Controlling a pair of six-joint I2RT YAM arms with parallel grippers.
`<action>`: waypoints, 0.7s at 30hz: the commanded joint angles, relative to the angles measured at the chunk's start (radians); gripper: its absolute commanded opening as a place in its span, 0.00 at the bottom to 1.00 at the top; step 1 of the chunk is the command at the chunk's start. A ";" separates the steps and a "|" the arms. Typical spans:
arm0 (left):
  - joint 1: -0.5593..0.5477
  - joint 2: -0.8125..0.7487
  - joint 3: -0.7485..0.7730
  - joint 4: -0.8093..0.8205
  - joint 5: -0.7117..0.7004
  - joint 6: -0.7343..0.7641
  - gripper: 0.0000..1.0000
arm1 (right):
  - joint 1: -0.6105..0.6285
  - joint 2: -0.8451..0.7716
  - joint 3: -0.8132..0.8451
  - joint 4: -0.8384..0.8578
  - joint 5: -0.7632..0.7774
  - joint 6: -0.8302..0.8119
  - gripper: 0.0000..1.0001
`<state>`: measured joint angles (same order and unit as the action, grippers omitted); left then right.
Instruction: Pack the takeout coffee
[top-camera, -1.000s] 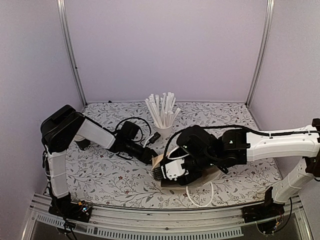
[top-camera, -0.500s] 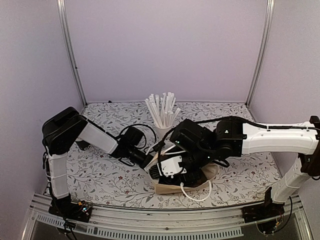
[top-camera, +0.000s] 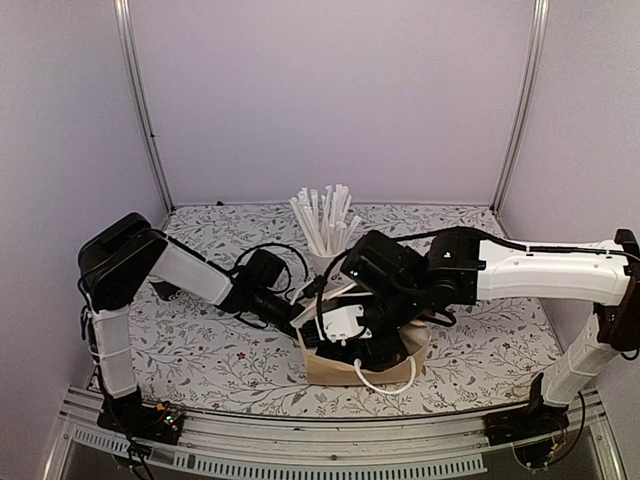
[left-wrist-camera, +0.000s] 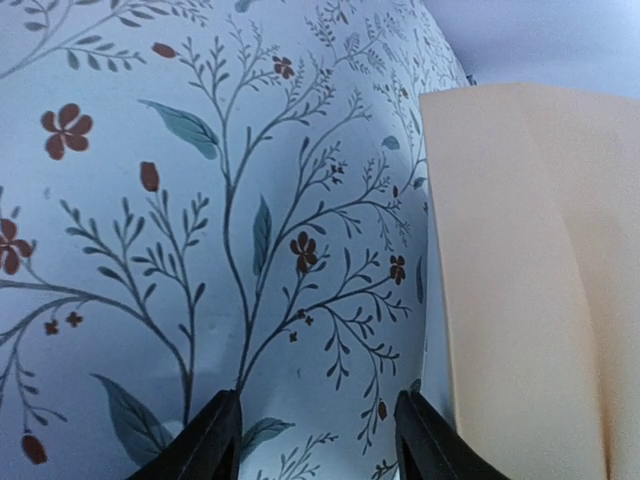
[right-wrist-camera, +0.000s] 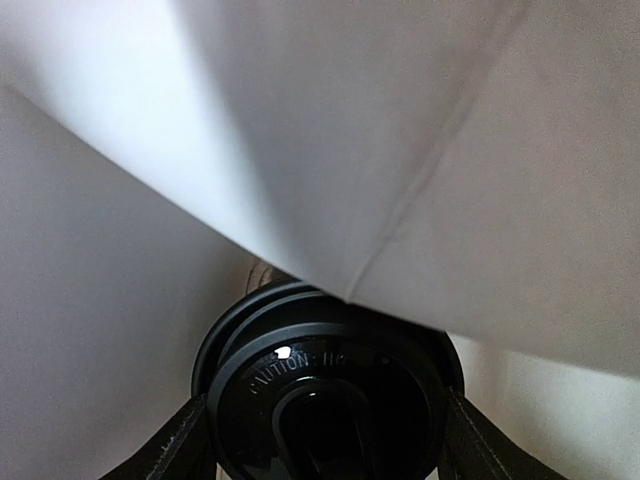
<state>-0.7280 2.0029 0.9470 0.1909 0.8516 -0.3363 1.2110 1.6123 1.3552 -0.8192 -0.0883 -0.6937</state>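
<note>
Embossed words, starting with CAUTION, mark the lid (right-wrist-camera: 330, 395).

The left arm (top-camera: 185, 268) and right arm (top-camera: 545, 270) share glossy white link shells and bulky black joint housings, with thin black cables (top-camera: 272, 247) looping at the wrists and matte black fingers (left-wrist-camera: 213, 440) at the tips.

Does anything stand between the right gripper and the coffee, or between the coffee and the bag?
Nothing visible. The right gripper grips the lidded coffee from both sides, inside the bag. A bag wall sags over them; what lies below the coffee is hidden.
</note>
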 joint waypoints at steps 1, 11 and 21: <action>0.017 -0.053 0.019 -0.075 -0.104 -0.052 0.57 | -0.026 0.073 -0.042 -0.131 -0.052 0.036 0.31; 0.048 -0.088 0.012 -0.112 -0.221 -0.120 0.59 | -0.102 0.089 -0.040 -0.089 -0.070 0.024 0.32; 0.054 -0.124 -0.011 -0.114 -0.239 -0.127 0.60 | -0.119 0.149 -0.071 -0.112 -0.068 0.025 0.32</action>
<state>-0.6842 1.9209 0.9508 0.0925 0.6224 -0.4465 1.0973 1.6871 1.3464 -0.8032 -0.1490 -0.6907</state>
